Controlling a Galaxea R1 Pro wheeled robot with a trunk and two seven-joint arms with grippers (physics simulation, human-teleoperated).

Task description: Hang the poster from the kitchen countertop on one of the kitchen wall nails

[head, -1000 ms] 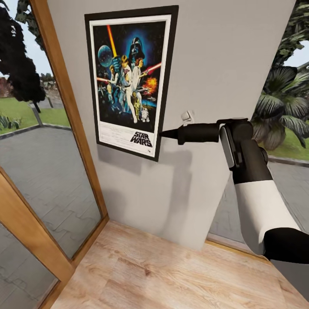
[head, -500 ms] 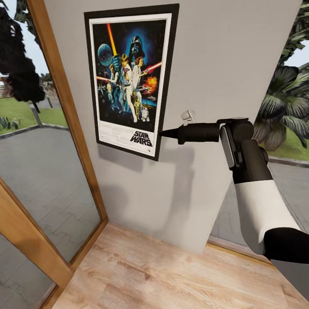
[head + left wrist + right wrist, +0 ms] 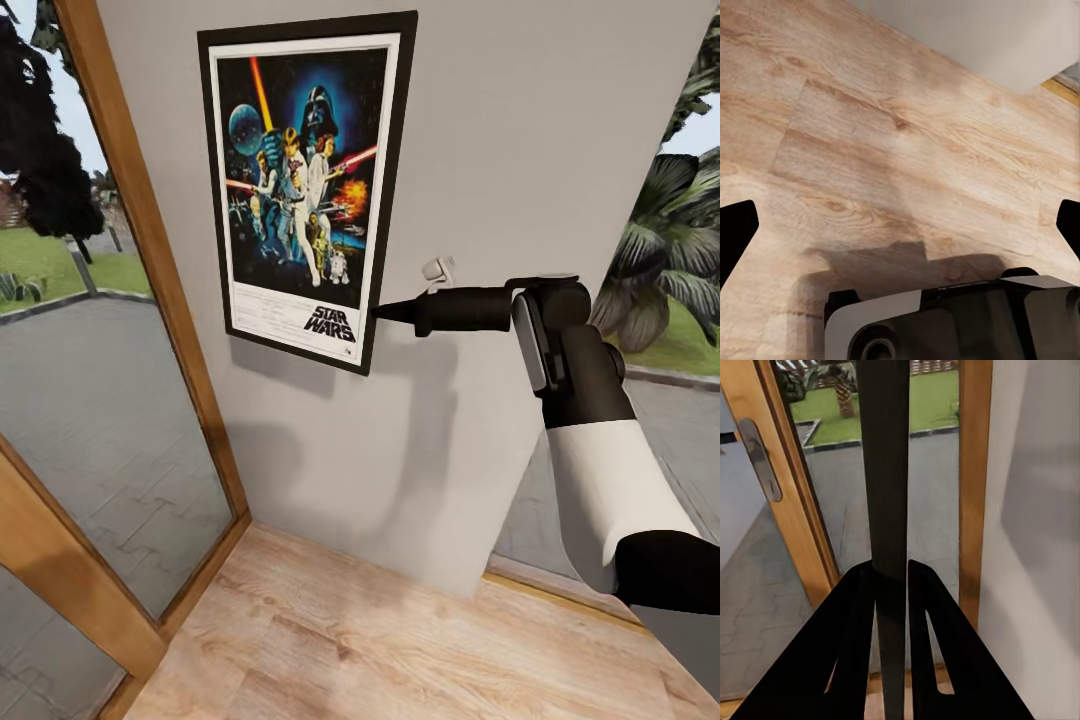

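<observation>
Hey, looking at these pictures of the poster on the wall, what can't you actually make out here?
- Head view: the wall behind the poster is hidden by it, so whether a nail is there is unclear.
- Head view: the right pincer tips meet the frame edge; the grip itself is too small to judge.
- Right wrist view: the poster's artwork is unseen, edge-on between the fingers.
- Left wrist view: the left pincer's fingers are cut off by the edges.

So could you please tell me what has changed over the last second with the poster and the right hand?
Nothing visibly changed apart from a slight shift of the camera. The right hand stays clamped on the lower right edge of the poster, which is still held clear of the wall, slightly tilted.
</observation>
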